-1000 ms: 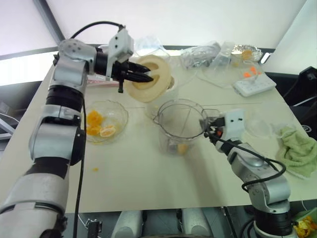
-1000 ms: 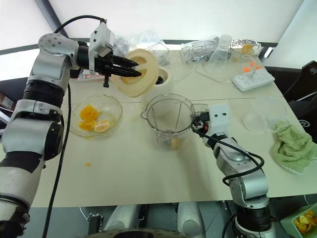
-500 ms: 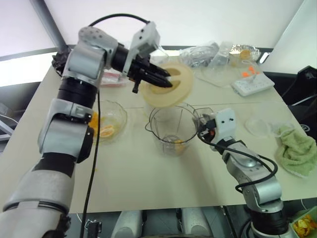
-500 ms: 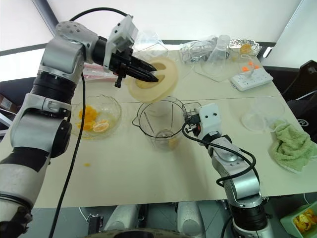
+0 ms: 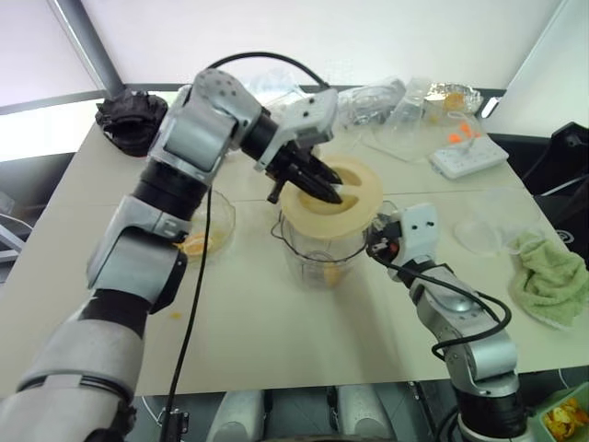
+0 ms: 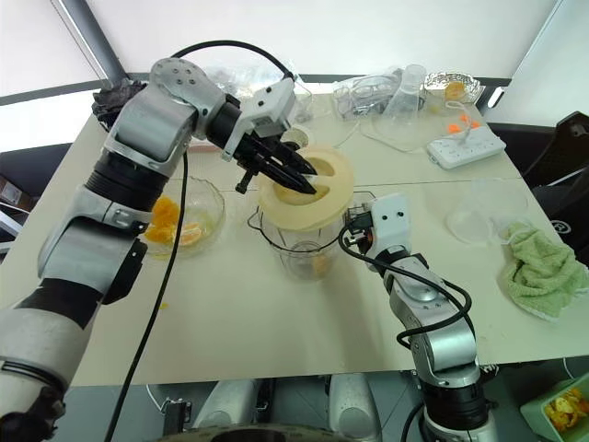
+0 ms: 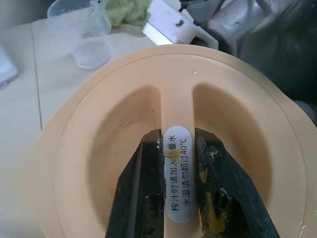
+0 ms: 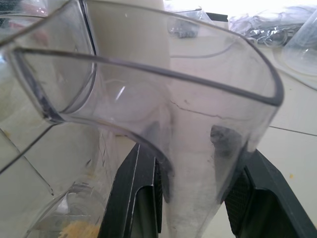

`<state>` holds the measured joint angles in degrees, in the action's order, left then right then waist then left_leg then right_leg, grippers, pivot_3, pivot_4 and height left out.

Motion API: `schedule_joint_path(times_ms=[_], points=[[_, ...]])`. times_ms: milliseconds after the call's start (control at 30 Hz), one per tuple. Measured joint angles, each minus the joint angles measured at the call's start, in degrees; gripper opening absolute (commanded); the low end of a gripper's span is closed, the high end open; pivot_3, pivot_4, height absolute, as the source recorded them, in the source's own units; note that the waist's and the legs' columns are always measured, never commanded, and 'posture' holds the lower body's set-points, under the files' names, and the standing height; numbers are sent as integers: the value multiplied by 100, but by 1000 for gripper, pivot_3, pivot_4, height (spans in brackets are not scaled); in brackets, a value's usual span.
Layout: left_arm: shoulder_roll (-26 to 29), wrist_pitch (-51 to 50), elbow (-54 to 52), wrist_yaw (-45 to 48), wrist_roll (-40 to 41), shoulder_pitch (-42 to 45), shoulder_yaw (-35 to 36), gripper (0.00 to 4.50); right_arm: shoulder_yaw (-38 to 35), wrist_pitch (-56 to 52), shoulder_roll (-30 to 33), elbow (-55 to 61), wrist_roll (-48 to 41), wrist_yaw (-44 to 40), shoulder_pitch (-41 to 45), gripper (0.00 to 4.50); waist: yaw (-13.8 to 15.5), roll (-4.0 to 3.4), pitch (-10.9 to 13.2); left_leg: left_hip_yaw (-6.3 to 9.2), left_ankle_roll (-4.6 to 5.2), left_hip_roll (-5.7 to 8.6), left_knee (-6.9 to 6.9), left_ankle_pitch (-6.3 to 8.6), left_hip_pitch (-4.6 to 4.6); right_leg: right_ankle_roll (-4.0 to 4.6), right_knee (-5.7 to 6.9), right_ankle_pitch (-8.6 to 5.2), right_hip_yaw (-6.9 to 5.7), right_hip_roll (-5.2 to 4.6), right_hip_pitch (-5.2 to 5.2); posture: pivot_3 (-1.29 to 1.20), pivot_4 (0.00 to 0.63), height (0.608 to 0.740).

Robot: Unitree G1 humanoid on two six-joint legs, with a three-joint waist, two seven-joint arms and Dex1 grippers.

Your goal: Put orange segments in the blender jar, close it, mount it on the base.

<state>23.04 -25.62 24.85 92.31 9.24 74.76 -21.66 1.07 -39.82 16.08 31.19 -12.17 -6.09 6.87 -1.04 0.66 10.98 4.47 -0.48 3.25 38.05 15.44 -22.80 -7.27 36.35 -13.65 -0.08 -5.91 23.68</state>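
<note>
The blender jar (image 6: 299, 241) stands upright near the middle of the white table (image 6: 276, 322), a few orange segments (image 6: 317, 265) sitting low inside it by the blade end. Right over its mouth sits the cream-beige lid (image 6: 306, 189), tilted a touch, whether it's seated on the rim is hard to say. The left gripper (image 6: 299, 175) has that lid by the raised centre bar, one black finger (image 7: 143, 198) in each hollow, clamped tight on the labelled ridge. On the other side the right gripper (image 5: 379, 245) is pinched onto the jar's clear handle (image 8: 198, 148), fingers either side of it. Left of the jar, the glass bowl (image 6: 189, 216) holds more orange segments, and one small scrap (image 6: 164, 304) lies loose on the tabletop in front of it. Further out: a clear measuring cup (image 6: 479, 214) and a green cloth (image 6: 543, 267) on the right, a white power strip (image 6: 465, 145) at the far edge, crumpled clear plastic (image 6: 368, 92) behind.
</note>
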Motion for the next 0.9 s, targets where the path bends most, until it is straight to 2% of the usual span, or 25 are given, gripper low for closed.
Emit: schedule_joint_path(times_ms=[500,900], points=[[205,397,-234,0,1,-324,-443,289,-31,-37,-114,-1,74,9,17,981,13,-1,-1,0,-1,-1,0,-1,3,3,0,2,2,1,-1,0,150,740],[-5,1121,209,-46,-285,-358,-458,289,-127,-110,-185,-18,41,-35,26,981,41,-4,-4,1,-1,0,1,-1,32,4,-1,2,1,0,-34,0,150,740]])
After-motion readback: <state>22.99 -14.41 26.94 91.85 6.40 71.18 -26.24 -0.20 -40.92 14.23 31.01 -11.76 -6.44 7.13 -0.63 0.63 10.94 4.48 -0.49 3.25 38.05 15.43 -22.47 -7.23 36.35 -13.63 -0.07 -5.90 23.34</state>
